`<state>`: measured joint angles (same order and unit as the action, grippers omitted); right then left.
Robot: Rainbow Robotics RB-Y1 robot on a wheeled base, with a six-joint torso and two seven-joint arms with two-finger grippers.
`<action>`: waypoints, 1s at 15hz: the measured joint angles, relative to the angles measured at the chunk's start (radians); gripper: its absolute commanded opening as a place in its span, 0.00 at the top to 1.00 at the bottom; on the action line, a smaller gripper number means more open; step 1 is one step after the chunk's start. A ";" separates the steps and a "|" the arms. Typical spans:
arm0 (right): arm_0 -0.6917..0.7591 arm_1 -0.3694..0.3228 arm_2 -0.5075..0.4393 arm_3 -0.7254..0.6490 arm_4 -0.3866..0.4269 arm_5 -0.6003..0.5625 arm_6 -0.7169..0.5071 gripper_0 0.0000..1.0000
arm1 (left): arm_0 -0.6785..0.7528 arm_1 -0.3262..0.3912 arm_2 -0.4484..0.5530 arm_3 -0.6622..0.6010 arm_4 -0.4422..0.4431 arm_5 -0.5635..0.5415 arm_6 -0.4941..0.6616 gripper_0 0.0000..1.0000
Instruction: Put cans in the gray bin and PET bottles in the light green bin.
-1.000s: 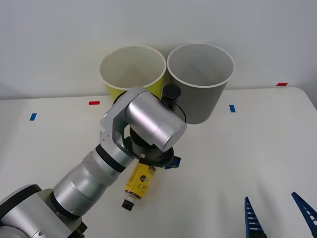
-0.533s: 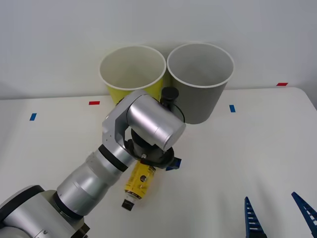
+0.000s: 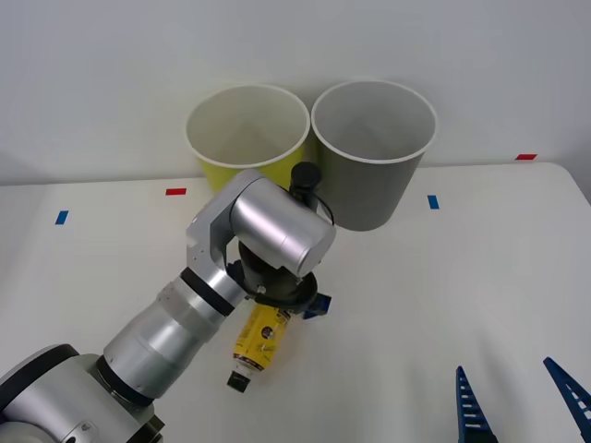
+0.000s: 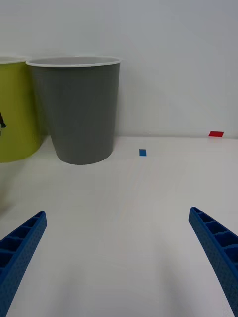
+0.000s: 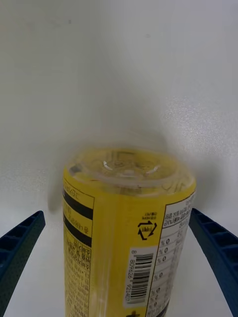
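The PET bottle, slim and yellow with a black cap, lies on the white table with its cap toward me. My left gripper is lowered over it and open. One blue finger stands on each side of the bottle, whose clear base faces the wrist camera. In the front view the silver wrist hides most of the fingers. The light green bin and the gray bin stand upright side by side at the back. Cans are out of view. My right gripper waits open at the near right.
The right wrist view shows the gray bin and part of the light green bin across bare table. Small blue tape marks and red tape marks dot the tabletop. A pale wall rises behind the bins.
My left wrist has shifted and turned slightly to the left over the bottle. The bottle and the right gripper have not moved.
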<state>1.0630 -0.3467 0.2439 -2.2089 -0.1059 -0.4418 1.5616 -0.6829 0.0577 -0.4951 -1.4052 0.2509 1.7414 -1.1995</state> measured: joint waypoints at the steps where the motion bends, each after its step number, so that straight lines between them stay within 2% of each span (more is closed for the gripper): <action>1: 0.000 0.000 0.000 0.000 0.000 0.000 0.000 0.00 | 0.000 -0.002 0.000 0.005 0.000 -0.002 -0.007 0.00; 2: 0.000 0.000 0.000 0.000 0.000 0.000 0.000 0.00 | 0.000 -0.002 0.000 0.006 0.001 -0.003 -0.014 0.00; 3: 0.000 0.000 0.000 0.000 0.000 0.000 0.000 0.00 | 0.000 -0.002 0.000 0.007 0.004 -0.003 -0.021 0.13; 4: 0.000 0.000 0.000 0.000 0.000 0.000 0.000 0.00 | 0.000 -0.001 0.000 0.007 0.006 -0.004 -0.027 0.39; 5: 0.000 0.000 0.000 0.000 0.000 0.000 0.000 0.00 | 0.001 0.001 0.000 0.007 0.007 -0.004 -0.031 1.00; 15: 0.000 0.000 0.000 0.000 0.000 0.000 0.000 0.00 | 0.000 -0.015 -0.007 -0.027 -0.004 0.005 -0.047 1.00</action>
<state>1.0630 -0.3467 0.2439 -2.2089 -0.1059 -0.4418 1.5616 -0.6825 0.0424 -0.5026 -1.4319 0.2468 1.7466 -1.2469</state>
